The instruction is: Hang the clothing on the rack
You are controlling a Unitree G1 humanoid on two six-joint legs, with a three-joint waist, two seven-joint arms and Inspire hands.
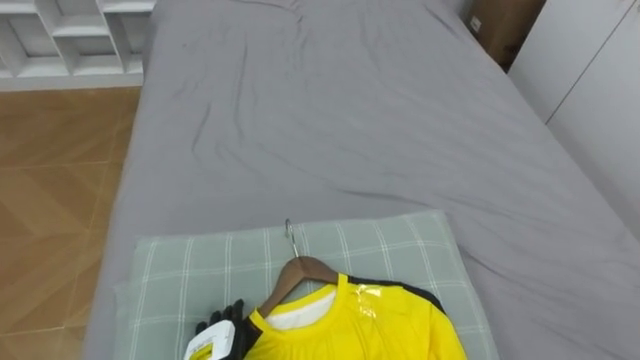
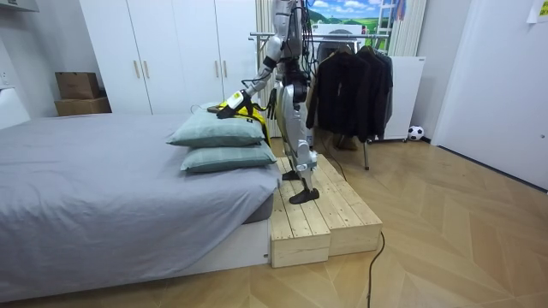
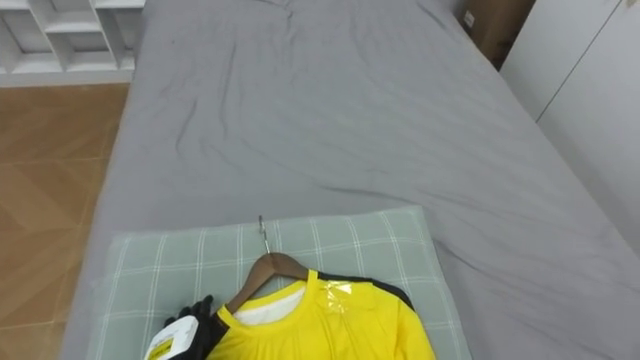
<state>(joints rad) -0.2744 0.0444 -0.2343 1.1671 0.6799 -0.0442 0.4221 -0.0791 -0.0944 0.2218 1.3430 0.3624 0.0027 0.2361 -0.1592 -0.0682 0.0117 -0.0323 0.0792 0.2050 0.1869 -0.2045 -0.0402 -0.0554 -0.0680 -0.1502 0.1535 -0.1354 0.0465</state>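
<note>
One wide bed [image 1: 350,130] under a wrinkled grey sheet, biggest thing here; beside its head end, one two-stepped pale wooden platform [image 2: 321,214] bearing the standing robot, and behind that one metal clothes rail [image 2: 257,36] with several dark jackets [image 2: 351,85] already hung. Two pale green checked pillows [image 2: 224,159], stacked at the head of the bed. One soft yellow shirt [image 1: 360,325] with black trim, lying flat on the top pillow, collar toward the foot of the bed, already threaded on one brown wooden hanger [image 1: 300,270] with one thin metal hook [image 1: 289,233] pointing up the mattress. One black left hand [image 1: 222,320], low at the shoulder of the yellow shirt on the robot's left, fingers extended and spread, pointing up the mattress, not closed on cloth or hanger. Likely light and limp, that shirt: no shape of its own, prone to sliding off a tilted hanger. Best taken by the stiff wooden hanger rather than by cloth alone, near the neck or along one arm, kept level, hook left free for the rail. Nothing fragile; only a risk of snagging the hook on the pillowcase or dropping a shoulder during the turn toward the rail.
</note>
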